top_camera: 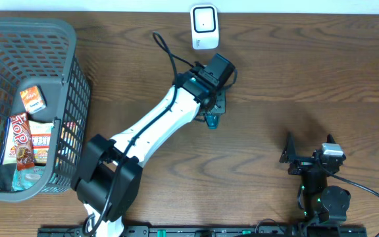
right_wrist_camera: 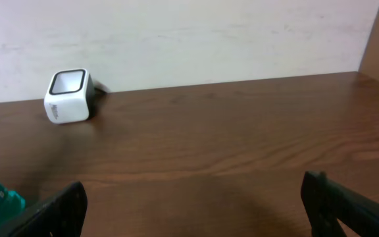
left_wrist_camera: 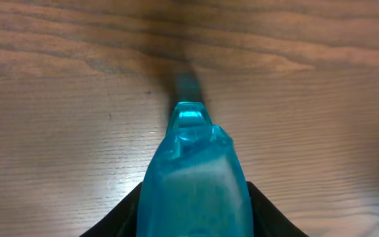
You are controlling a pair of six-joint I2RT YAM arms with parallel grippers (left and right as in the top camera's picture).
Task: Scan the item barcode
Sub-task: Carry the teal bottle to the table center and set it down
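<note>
overhead, left claw (top_camera: 213,113) grips a teal item (top_camera: 212,121) (scanner (top_camera: 204,26) nearby).

The left arm (top_camera: 156,125) extends diagonally from the near bench (top_camera: 295,79) edge toward the white scanner (top_camera: 204,26), which stands at the far edge. A teal item (top_camera: 212,121) protrudes from under the left tool (top_camera: 214,108), near the scanner. The right tool (top_camera: 288,153) sits at the near right, well apart, jaws spread. A grey basket (top_camera: 31,27) at the left holds snack packs (top_camera: 24,139).
</note>
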